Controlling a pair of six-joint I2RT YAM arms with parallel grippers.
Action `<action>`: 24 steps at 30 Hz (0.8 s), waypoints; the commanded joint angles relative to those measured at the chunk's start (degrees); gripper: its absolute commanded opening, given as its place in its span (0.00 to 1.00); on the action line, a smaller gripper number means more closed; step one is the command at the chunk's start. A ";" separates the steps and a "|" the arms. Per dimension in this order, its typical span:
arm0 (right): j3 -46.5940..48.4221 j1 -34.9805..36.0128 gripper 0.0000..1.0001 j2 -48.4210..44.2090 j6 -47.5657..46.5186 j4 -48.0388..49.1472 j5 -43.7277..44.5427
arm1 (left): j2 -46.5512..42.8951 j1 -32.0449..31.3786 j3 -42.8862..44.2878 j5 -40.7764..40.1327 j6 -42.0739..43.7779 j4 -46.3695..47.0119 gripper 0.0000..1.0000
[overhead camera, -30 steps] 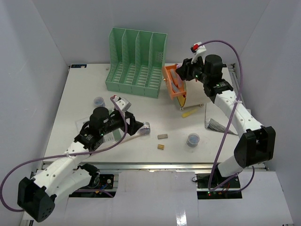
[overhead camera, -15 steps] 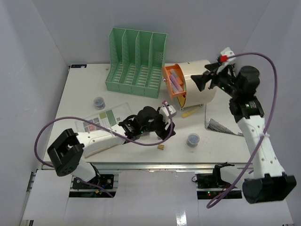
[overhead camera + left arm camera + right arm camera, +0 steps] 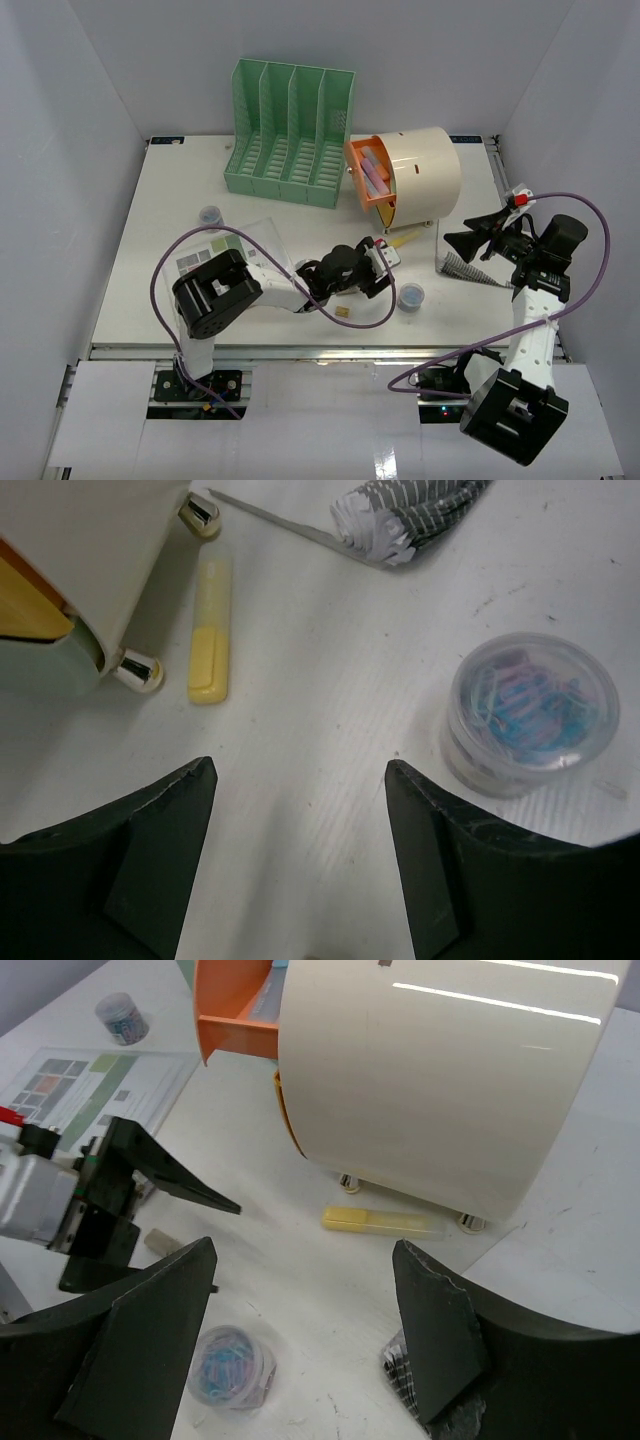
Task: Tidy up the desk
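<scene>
Stretching between white walls, the flat white desk [image 3: 170, 200] shows open tabletop along its left edge. The left gripper [image 3: 300, 780] is spread wide and empty over smooth surface, between a yellow plastic highlighter [image 3: 210, 630] and a round clear tub of paper clips [image 3: 530, 715]. The right gripper [image 3: 305, 1260] is likewise spread wide and empty, faced toward a glossy cream cylindrical drawer box [image 3: 440, 1080].
</scene>
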 commanded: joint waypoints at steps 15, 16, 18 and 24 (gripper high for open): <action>0.01 -2.44 0.77 -3.84 0.25 2.44 -11.23 | 16.98 3.38 10.89 -8.44 -7.06 18.72 0.76; 0.01 -2.45 0.77 -3.96 0.34 2.40 -11.35 | 17.59 3.63 11.42 -8.60 -7.47 18.43 0.76; 0.01 -2.45 0.77 -4.19 0.41 2.37 -11.40 | 18.78 4.08 12.42 -8.29 -8.24 17.94 0.75; 0.10 -2.45 0.77 -4.16 0.41 2.45 -11.39 | 21.79 4.46 16.09 -6.26 -8.98 15.49 0.72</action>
